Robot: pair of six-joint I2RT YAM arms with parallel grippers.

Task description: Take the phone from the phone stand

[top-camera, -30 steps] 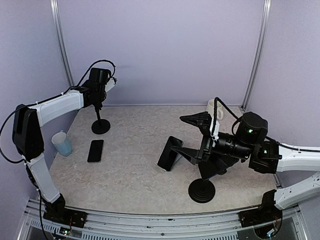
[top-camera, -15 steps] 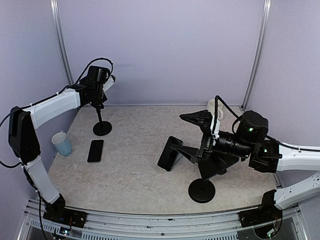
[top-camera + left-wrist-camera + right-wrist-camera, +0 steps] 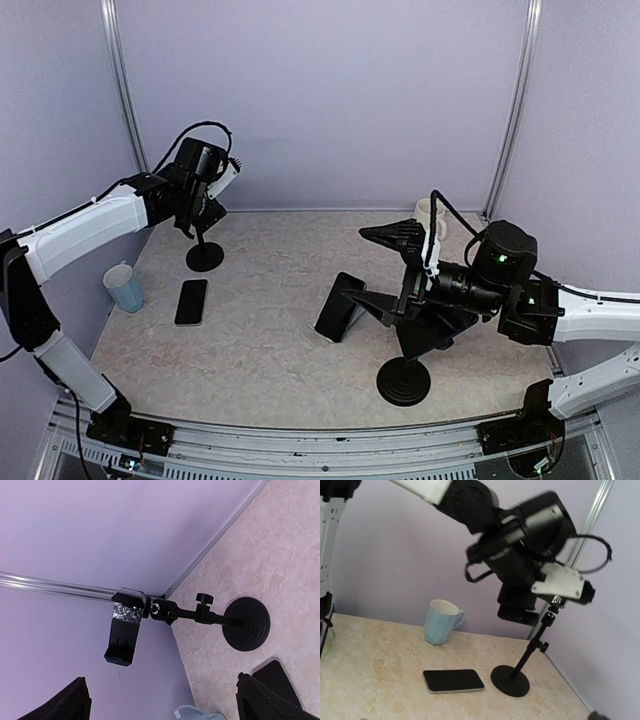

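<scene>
Removal is judged to be done on the left side: the phone (image 3: pixel 191 301) is seen lying flat, screen dark, on the worktop (image 3: pixel 270 340), just beside the round foot of the left phone stand (image 3: pixel 204 252) and not touching it. The stand's cradle (image 3: pixel 125 630) is shown holding nothing in the left wrist view. The left tool (image 3: pixel 162 702) is held above that stand with its fingers spread and nothing between them.

The right tool (image 3: pixel 360 267) is likewise spread wide and grips nothing. A dark slab (image 3: pixel 340 307) is seen just beside its lower finger, near a second stand (image 3: pixel 403 381). It is propped in a cradle, not resting on the worktop. If it is a second phone, that part may be left to do.

The worktop is pale and marbled. A blue cup (image 3: pixel 123 287) is set at its left edge and a white mug (image 3: pixel 430 214) at the back right. Plain lilac walls and metal corner posts (image 3: pixel 516 110) are seen around it.
</scene>
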